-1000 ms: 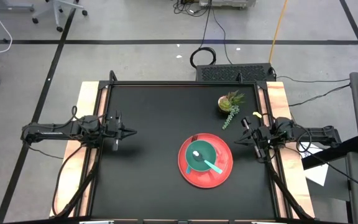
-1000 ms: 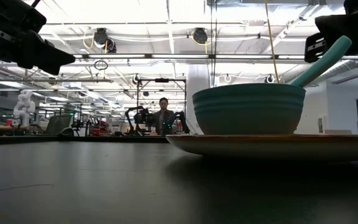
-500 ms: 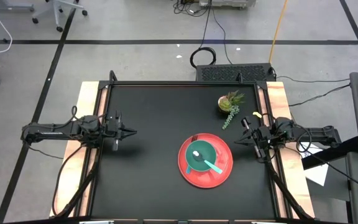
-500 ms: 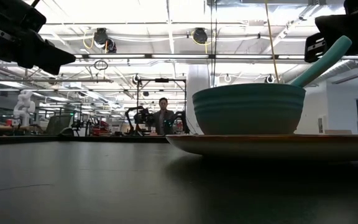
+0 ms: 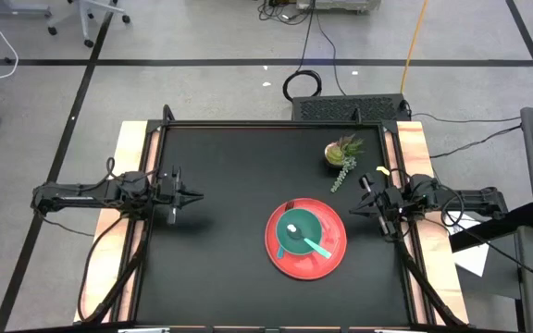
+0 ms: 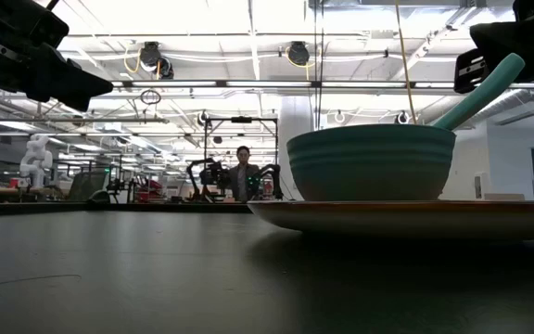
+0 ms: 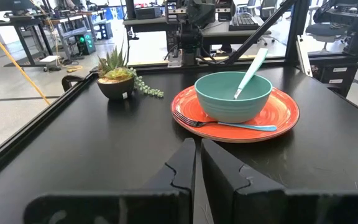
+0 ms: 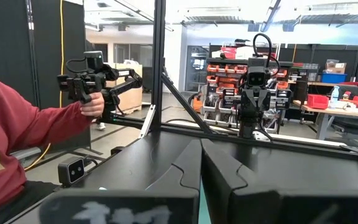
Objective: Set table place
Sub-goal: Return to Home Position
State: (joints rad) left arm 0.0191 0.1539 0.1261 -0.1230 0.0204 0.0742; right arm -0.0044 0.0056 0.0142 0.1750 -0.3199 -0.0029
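Jaws of the left arm [image 5: 91, 194] are pressed shut on nothing, raised at the left edge of the black surface [image 5: 220, 277] and pointing inward. Those of the right arm [image 5: 452, 196] are likewise closed and empty at the right edge. Just beside the right jaws' tips, toward the middle of the surface, sits the red plate [image 5: 279, 257], so the right arm is much the nearer. The left jaws stand well apart from it, with bare surface between. On the plate rests the teal bowl [image 5: 294, 236], and the spoon [image 5: 317, 246] leans inside it, its handle slanting up over the rim on the side toward the right arm. In the left wrist view the fork [image 7: 229, 123] lies flat on the plate beside the bowl, its long axis crosswise to the left jaws' line. Farther back, a small potted plant [image 5: 343, 151] stands near the right arm. The setting looks complete. Going home should mean each arm drawing straight back from the plate, the right with more care.
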